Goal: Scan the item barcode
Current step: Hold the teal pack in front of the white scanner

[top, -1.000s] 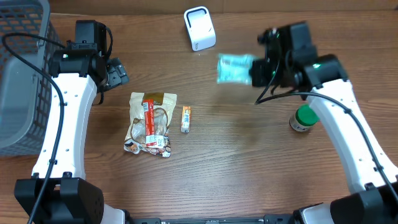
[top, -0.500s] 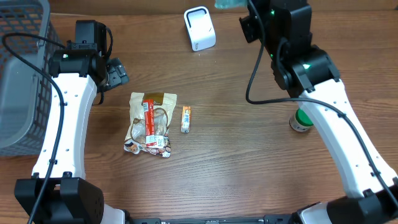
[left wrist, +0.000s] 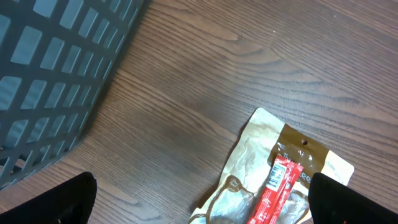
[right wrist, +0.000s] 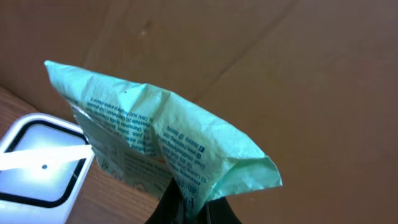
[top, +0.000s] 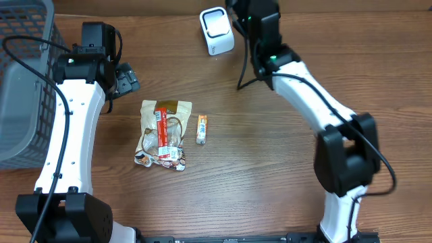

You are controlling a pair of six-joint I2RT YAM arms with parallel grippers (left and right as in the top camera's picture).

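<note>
The right pincer [right wrist: 186, 208] pinches the crinkled pale-green plastic packet [right wrist: 168, 140] by its lower edge, just beside the white box-shaped scanner [right wrist: 38, 167] and its lit window.

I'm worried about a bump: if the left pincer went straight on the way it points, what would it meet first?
Most likely the bare wooden table, between the grey basket and the snack pouch. The open left pincer aims near the pouch's corner, so depth leaves doubt.

On wood table [left wrist: 249, 56]: basket [left wrist: 56, 68], tan snack pouch [left wrist: 249, 168]
</note>
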